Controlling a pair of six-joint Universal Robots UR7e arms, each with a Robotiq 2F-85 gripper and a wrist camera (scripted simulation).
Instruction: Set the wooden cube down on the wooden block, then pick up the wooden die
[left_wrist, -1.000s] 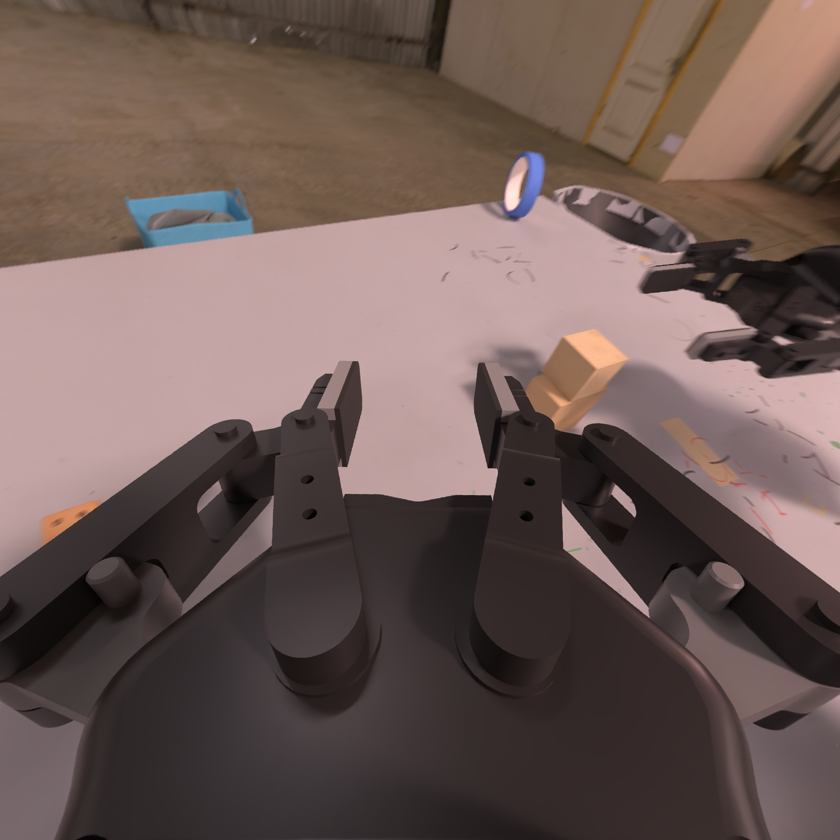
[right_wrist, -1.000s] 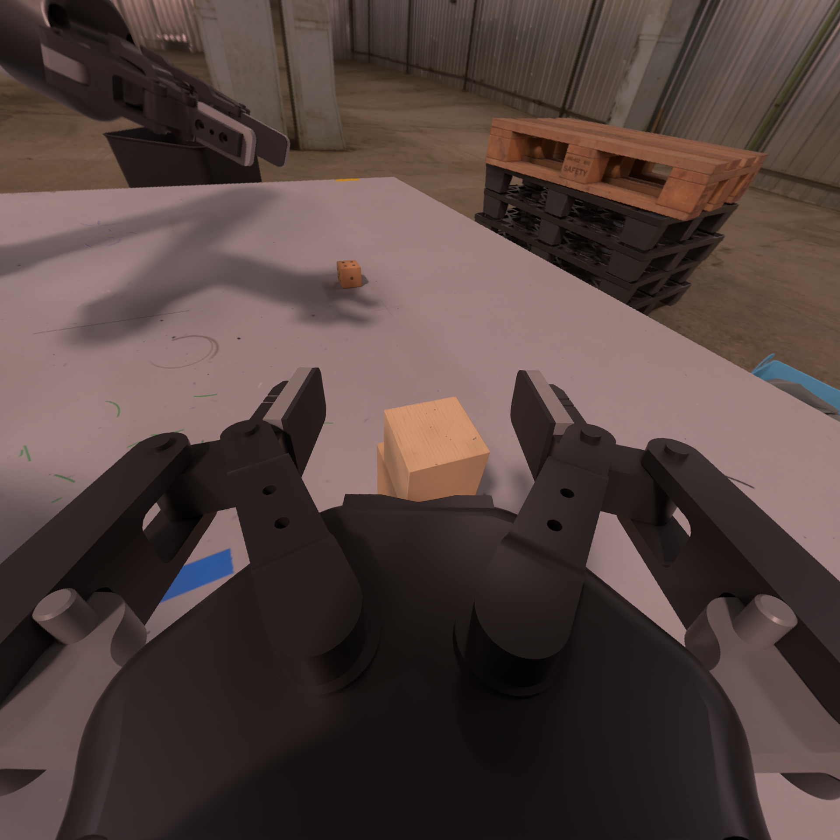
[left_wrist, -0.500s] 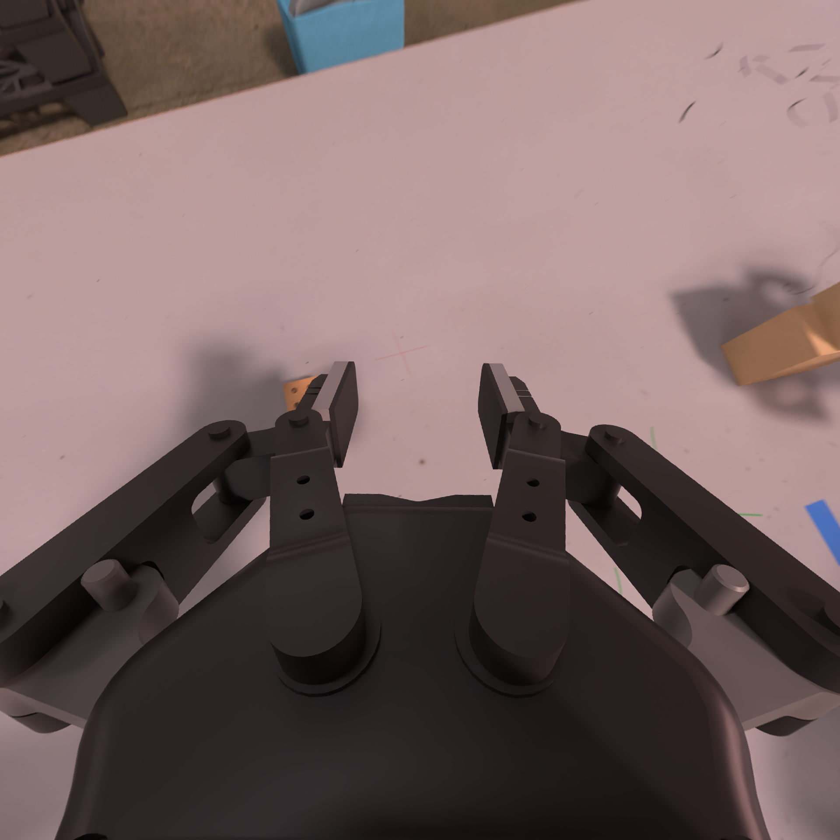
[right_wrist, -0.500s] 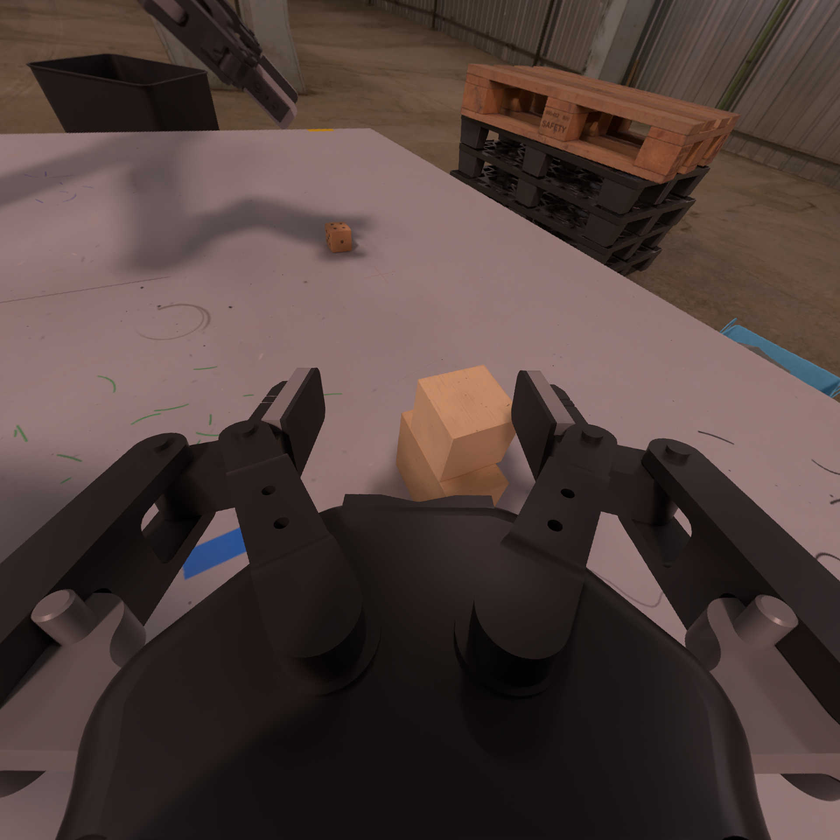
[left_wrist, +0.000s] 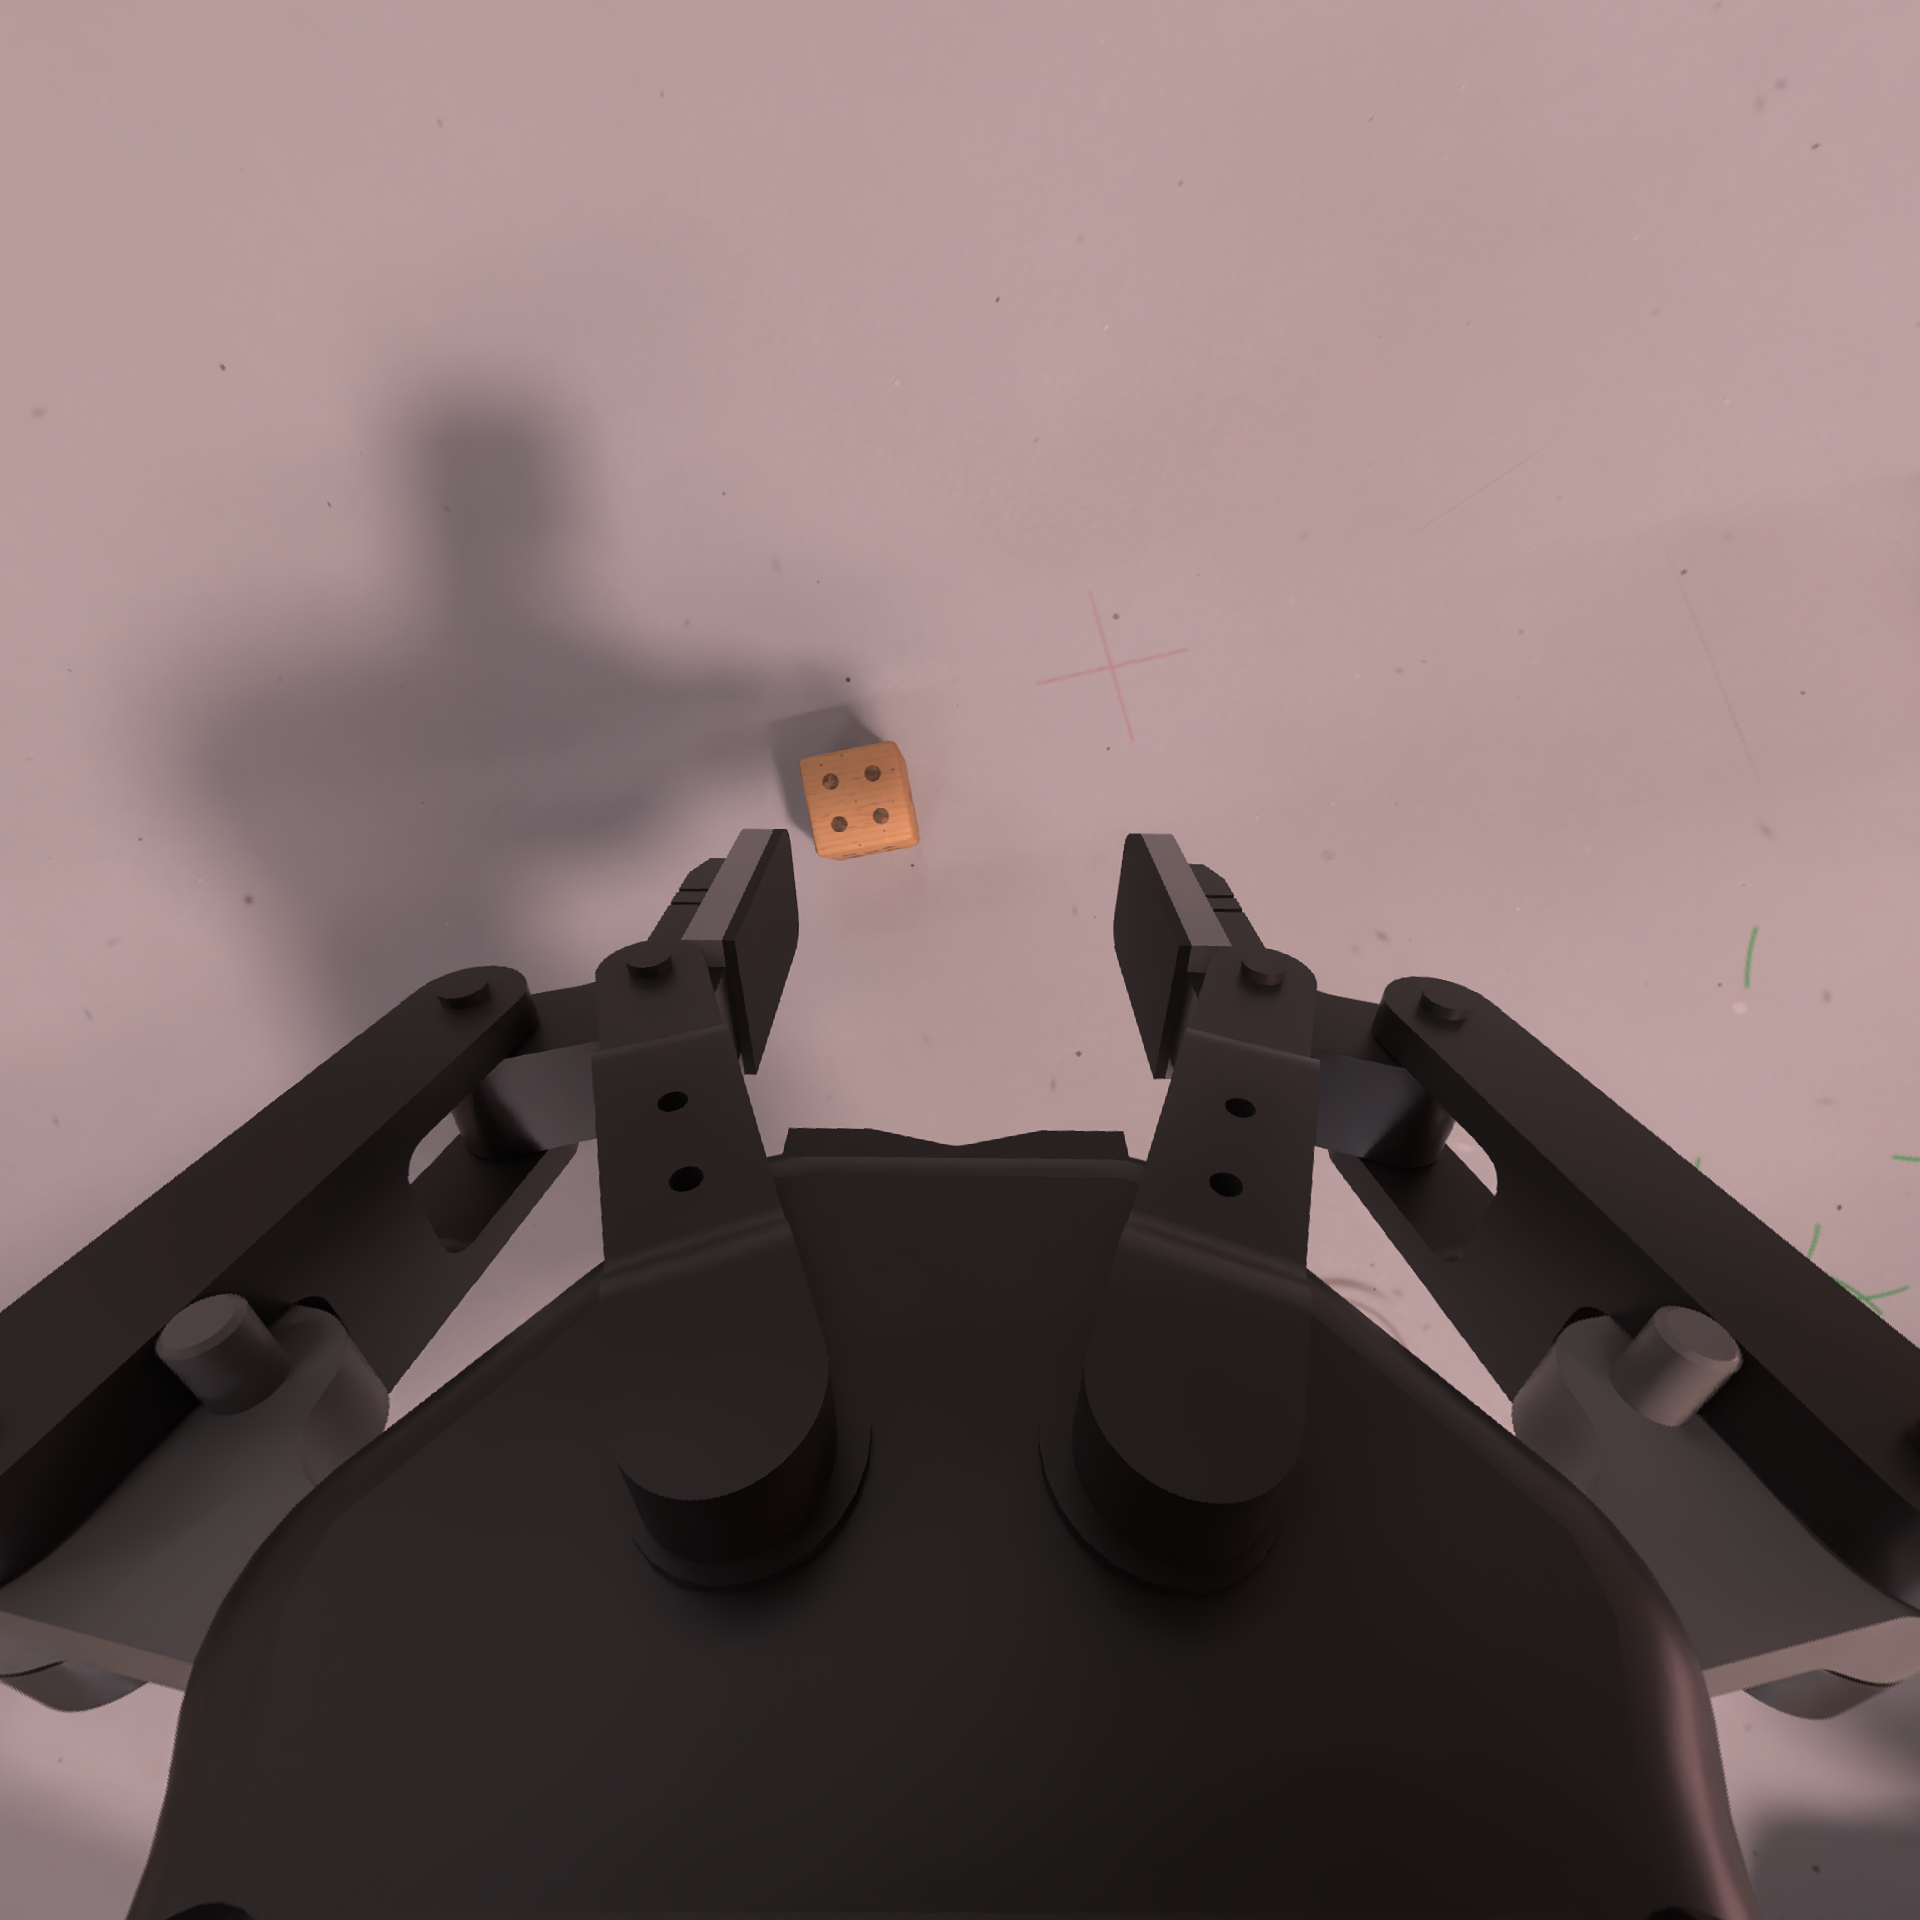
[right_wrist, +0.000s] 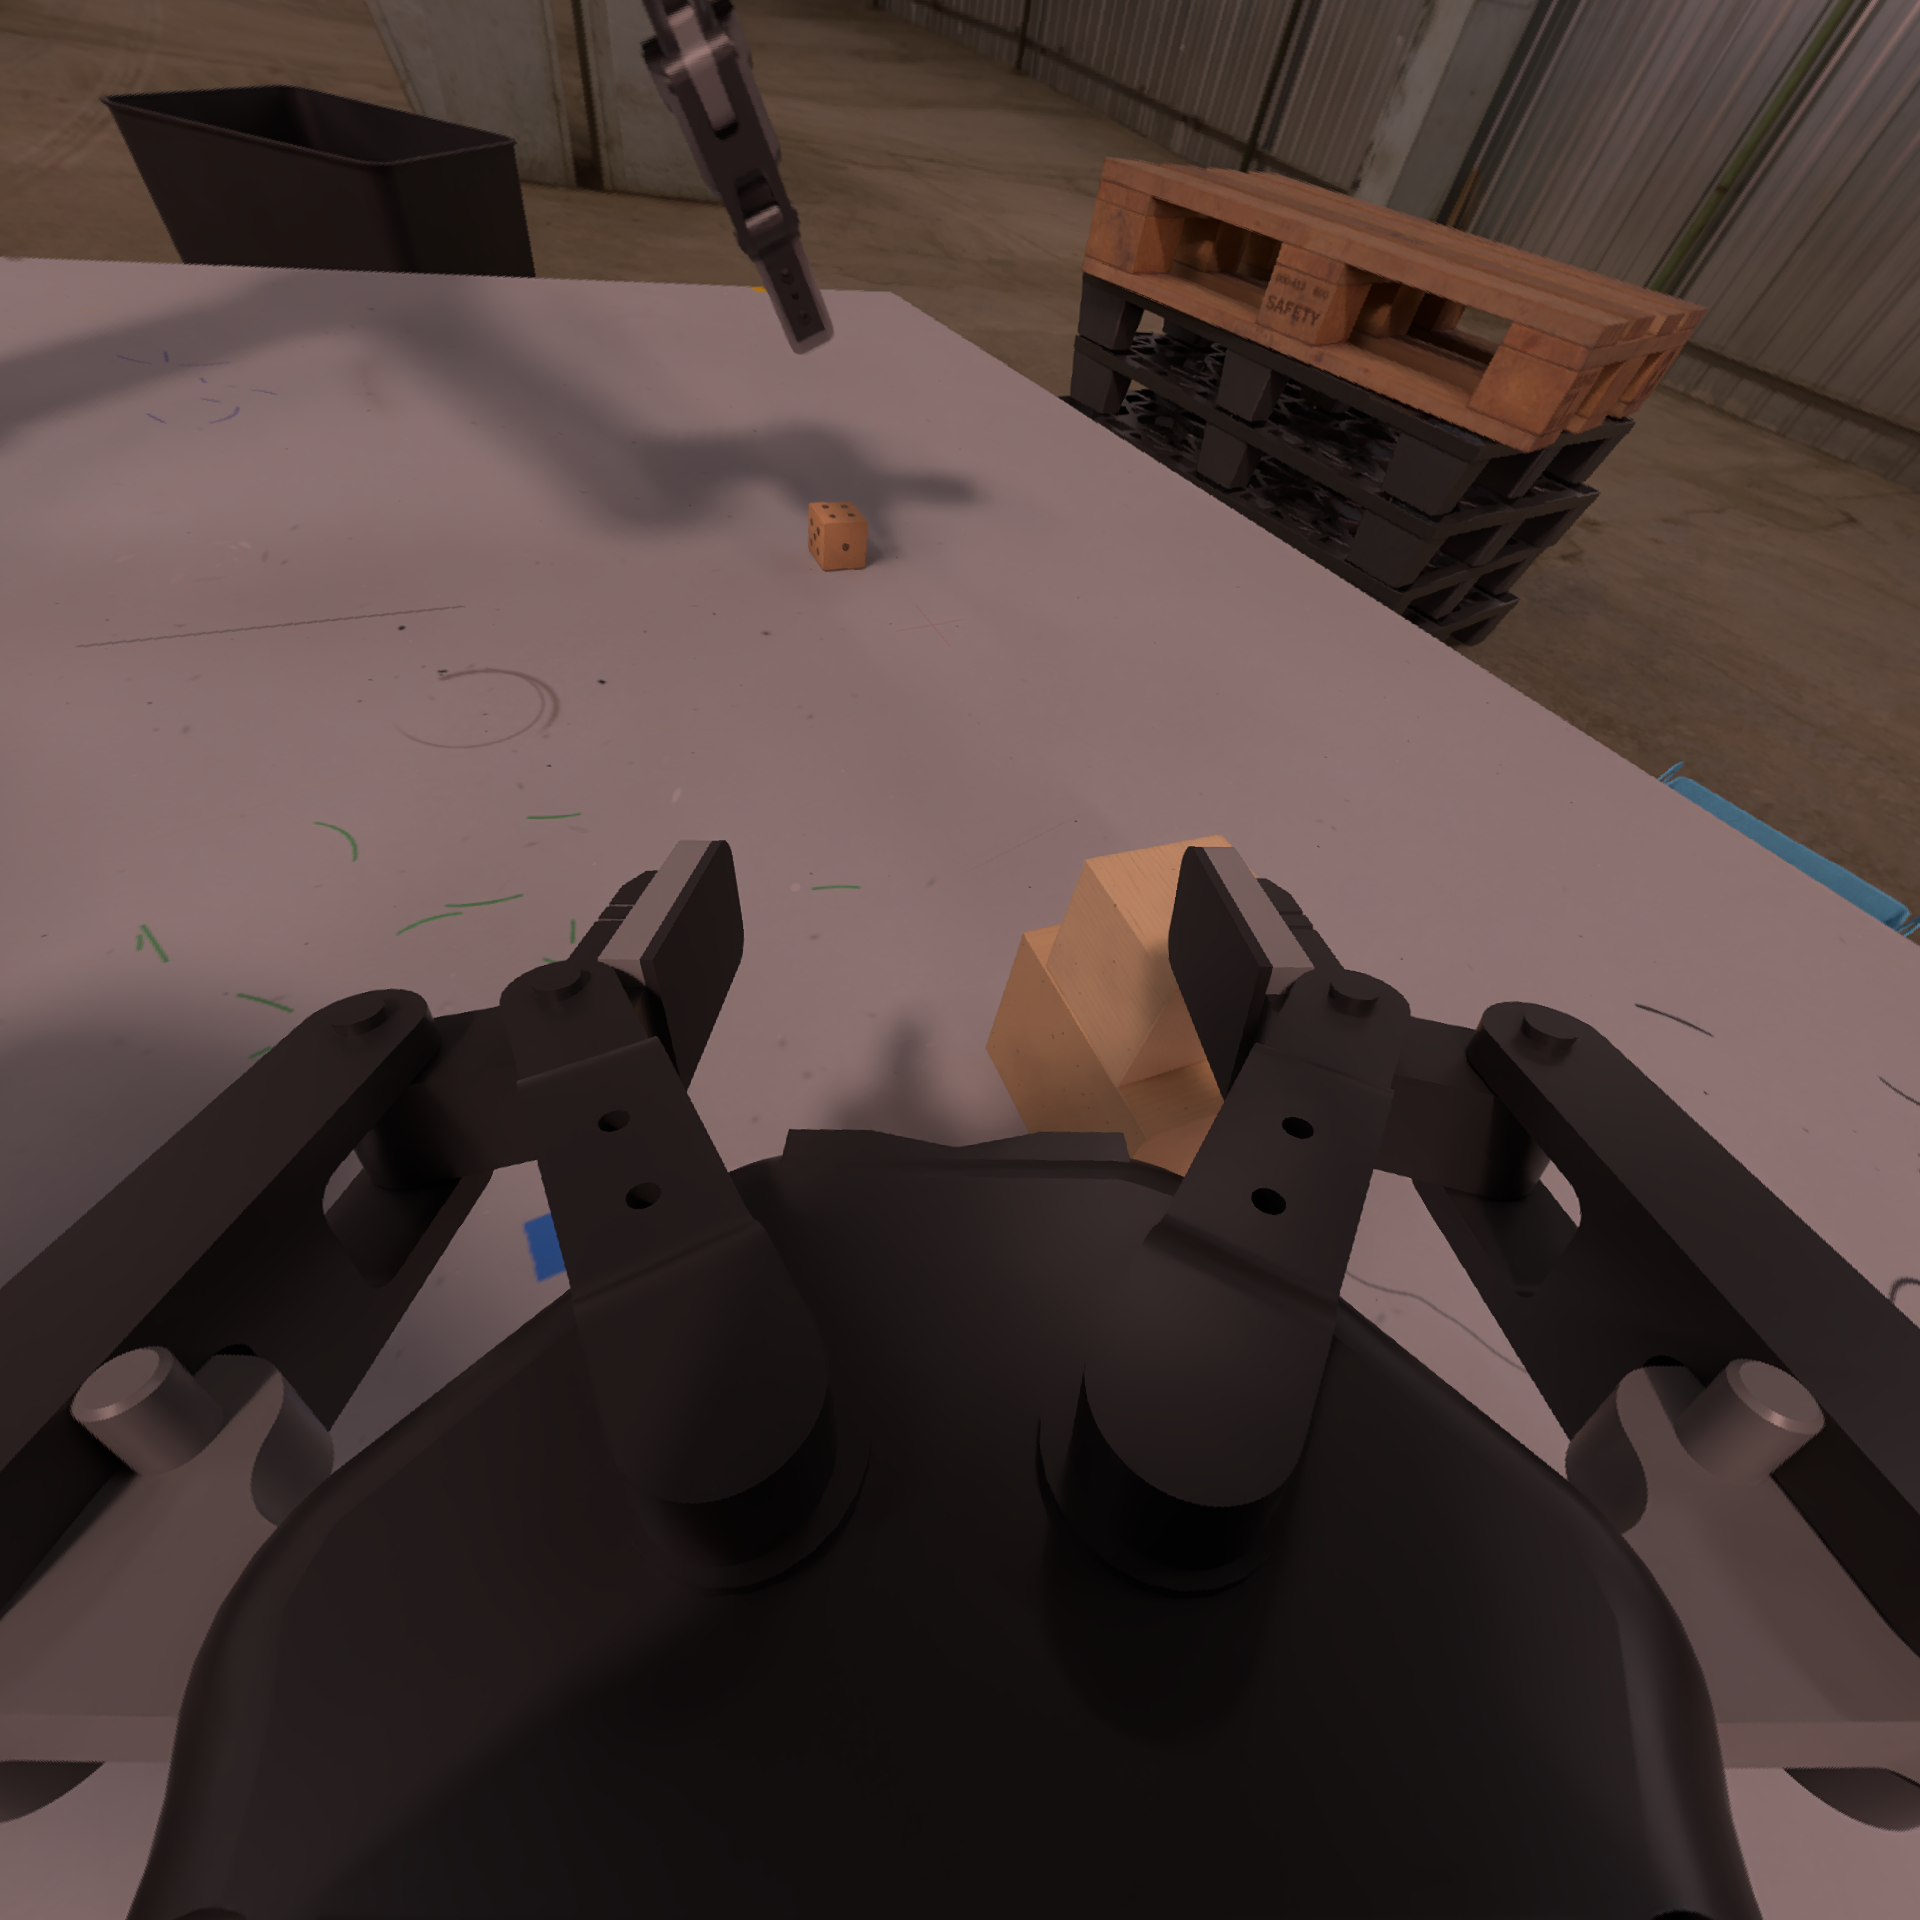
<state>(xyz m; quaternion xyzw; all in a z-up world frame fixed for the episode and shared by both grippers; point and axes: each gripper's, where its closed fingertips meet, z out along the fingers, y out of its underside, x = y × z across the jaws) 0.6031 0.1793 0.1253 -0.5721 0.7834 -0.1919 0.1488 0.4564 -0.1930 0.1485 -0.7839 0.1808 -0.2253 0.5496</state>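
Observation:
The small wooden die (left_wrist: 858, 799) lies on the pale table (left_wrist: 1351, 312), four pips up. My left gripper (left_wrist: 948, 935) is open and empty above it, pointing down; the die sits just past the left fingertip. In the right wrist view the die (right_wrist: 836, 535) lies far out, with the left gripper (right_wrist: 795, 312) hanging over it. The light wooden cube (right_wrist: 1117, 935) rests tilted on the wooden block (right_wrist: 1164, 1117). My right gripper (right_wrist: 956, 935) is open and empty; the stack is by its right finger, partly hidden behind it.
A black bin (right_wrist: 322, 182) stands beyond the table's far edge. A wooden pallet on black pallets (right_wrist: 1382, 343) stands off the right edge. A blue strip of tape (right_wrist: 542, 1245) lies under my right gripper. Green and pencil marks dot the table.
My left gripper swung left and tipped down over the die, which now shows fully between the fingertips. My right gripper drew back and left from the stack; the cube stays on the block.

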